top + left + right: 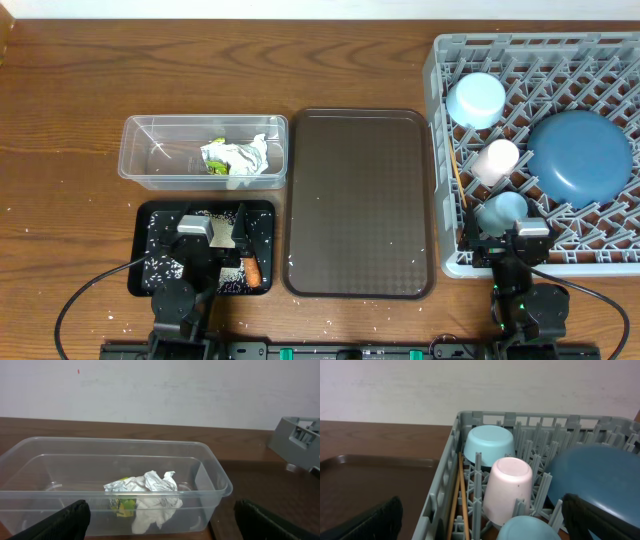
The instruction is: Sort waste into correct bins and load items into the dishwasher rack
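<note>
The crumpled white-and-green wrapper (pixel 236 157) (pixel 145 492) lies in the clear tub (pixel 140 160) (pixel 215 480). The black tray (pixel 148 240) holds rice grains (pixel 160 266) and the orange carrot (pixel 253 270). The grey rack (pixel 440 110) (pixel 445 485) holds the light-blue bowl (pixel 476 99) (pixel 489 442), pink cup (pixel 494 161) (pixel 508 487), light-blue cup (pixel 502 210) (pixel 527 530), dark-blue bowl (pixel 580 155) (pixel 595 477) and chopsticks (pixel 461 185) (pixel 460 500). My left gripper (pixel 212 240) (pixel 160 522) is open and empty over the black tray. My right gripper (pixel 508 240) (pixel 480 520) is open and empty at the rack's near edge.
A large brown serving tray (pixel 360 200) (pixel 365 480) lies between the bins and the rack. A few stray rice grains lie on the wooden table (pixel 60 130) near the black tray. Cables run along the front edge.
</note>
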